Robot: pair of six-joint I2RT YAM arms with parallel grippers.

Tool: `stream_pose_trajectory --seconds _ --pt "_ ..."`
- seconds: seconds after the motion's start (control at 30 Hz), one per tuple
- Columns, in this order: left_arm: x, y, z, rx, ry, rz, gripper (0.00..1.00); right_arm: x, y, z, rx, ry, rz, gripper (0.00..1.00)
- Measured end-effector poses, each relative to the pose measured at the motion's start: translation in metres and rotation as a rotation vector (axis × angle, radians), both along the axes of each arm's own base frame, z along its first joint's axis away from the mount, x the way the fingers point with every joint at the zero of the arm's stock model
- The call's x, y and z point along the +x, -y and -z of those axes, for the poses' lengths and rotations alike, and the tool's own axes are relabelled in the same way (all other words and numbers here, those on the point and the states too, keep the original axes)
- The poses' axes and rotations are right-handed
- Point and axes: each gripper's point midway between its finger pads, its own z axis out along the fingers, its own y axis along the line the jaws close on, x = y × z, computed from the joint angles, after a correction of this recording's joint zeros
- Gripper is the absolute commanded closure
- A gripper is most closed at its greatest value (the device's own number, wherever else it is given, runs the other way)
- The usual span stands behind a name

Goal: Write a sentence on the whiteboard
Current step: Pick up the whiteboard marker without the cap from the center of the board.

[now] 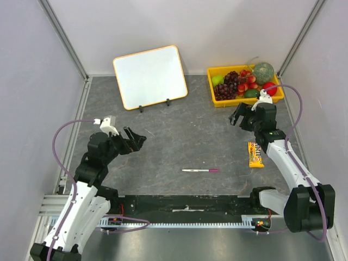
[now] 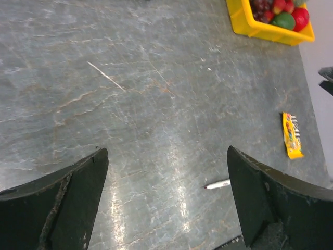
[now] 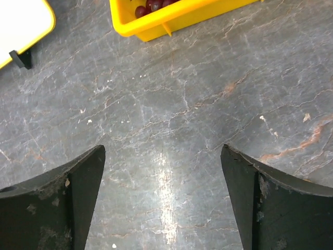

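Observation:
The whiteboard [image 1: 150, 76], blank white with a thin orange frame, leans on two black feet at the back of the table; one corner of the whiteboard [image 3: 21, 23] shows in the right wrist view. A white marker with a pink cap [image 1: 200, 171] lies flat near the table's front middle, and the marker [image 2: 217, 184] peeks out beside my left gripper's right finger. My left gripper [image 1: 136, 140] hovers open at the left, with nothing between its fingers. My right gripper [image 1: 240, 115] hangs open and unloaded in front of the yellow tray.
A yellow tray [image 1: 212, 92] of fruit stands at the back right, and the tray [image 3: 166, 21] is close ahead in the right wrist view. A yellow candy bar [image 1: 255, 154] lies by the right arm. Grey walls enclose the table.

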Motion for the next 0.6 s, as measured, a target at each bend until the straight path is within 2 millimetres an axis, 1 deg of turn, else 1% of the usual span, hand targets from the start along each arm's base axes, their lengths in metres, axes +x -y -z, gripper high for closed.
stream_pose_trajectory --seconds 0.03,0.1,0.13,0.27,0.37,0.47,0.53,0.6 --pt "0.0 0.004 0.0 -0.002 -0.008 0.022 0.0 -0.002 -0.002 0.001 0.005 -0.007 -0.01 0.02" --pt "-0.002 0.011 -0.004 -0.003 -0.01 0.076 0.04 -0.006 -0.005 0.001 0.014 -0.012 -0.028 0.02" --pt "-0.002 0.014 -0.007 -0.003 -0.008 0.097 0.04 -0.008 -0.006 -0.001 0.017 -0.01 -0.035 0.02" --pt "-0.003 0.037 -0.022 0.005 0.003 0.241 0.03 -0.014 -0.011 -0.007 0.019 0.0 -0.078 0.02" --pt "-0.01 0.064 -0.024 0.05 -0.005 0.371 0.03 -0.02 -0.013 -0.009 0.015 0.001 -0.099 0.02" --pt "-0.026 0.101 -0.012 0.135 -0.051 0.528 0.02 -0.028 -0.014 -0.009 0.011 0.003 -0.112 0.02" --pt "-0.039 0.124 0.003 0.202 -0.088 0.624 0.03 -0.034 -0.014 -0.006 0.012 -0.005 -0.12 0.02" --pt "-0.053 0.144 0.024 0.288 -0.129 0.715 0.03 -0.039 -0.015 -0.003 0.013 -0.016 -0.125 0.02"
